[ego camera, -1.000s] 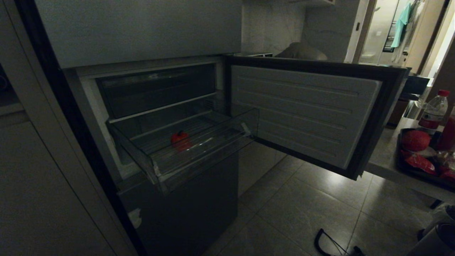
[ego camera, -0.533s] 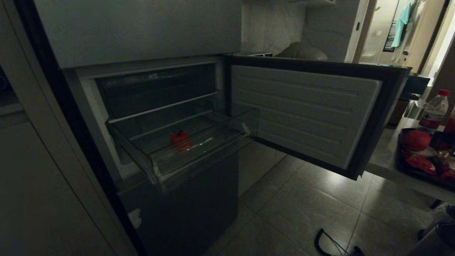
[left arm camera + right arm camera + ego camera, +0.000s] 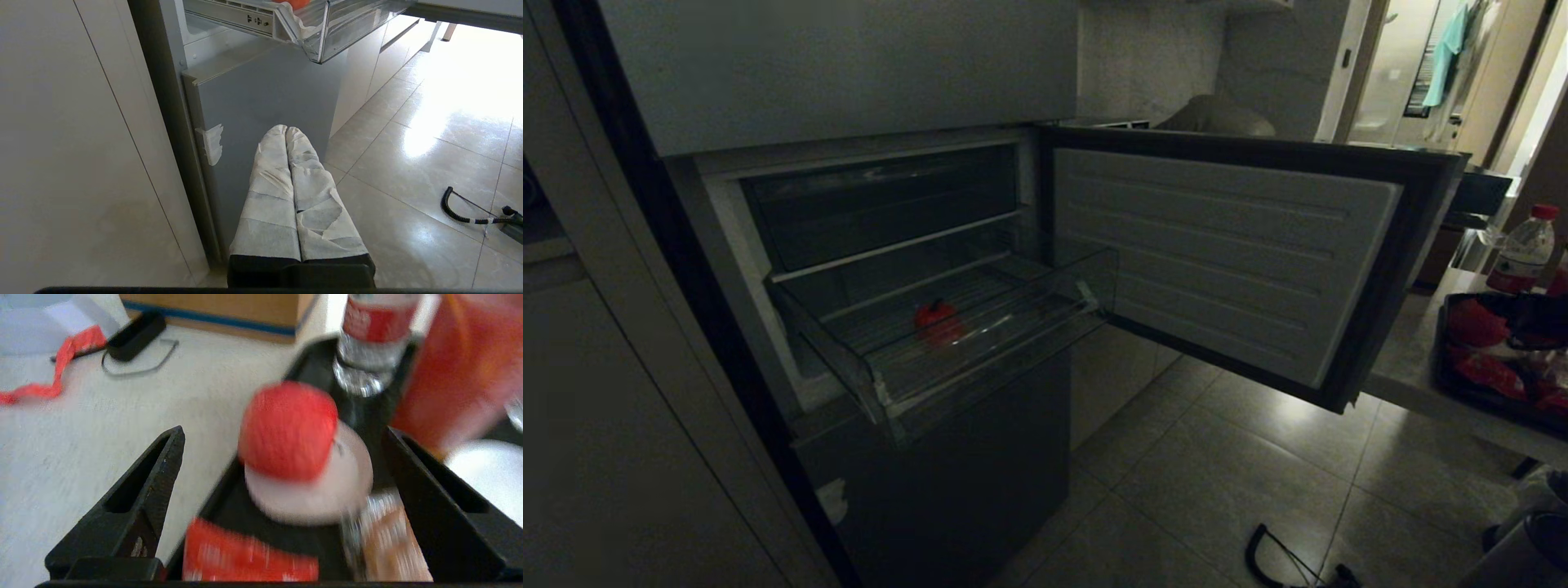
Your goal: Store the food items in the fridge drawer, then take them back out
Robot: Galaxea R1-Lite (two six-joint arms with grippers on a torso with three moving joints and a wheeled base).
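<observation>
The fridge has its middle door swung open and the clear fridge drawer pulled out. One small red food item lies in the drawer. A second red round food item rests on a white dish in a black tray on the table at the right. My right gripper hovers open just above that item, one black finger on each side, touching nothing. My left gripper is parked low beside the fridge's bottom panel, its white-wrapped fingers shut and empty.
The tray also holds a red packet, a water bottle and a tall orange-red bottle. The open door juts out between drawer and table. A black cable lies on the tiled floor.
My right arm has come in over the tray at the right edge of the head view and now partly covers the red round item there. The drawer and the item in it have not moved.
</observation>
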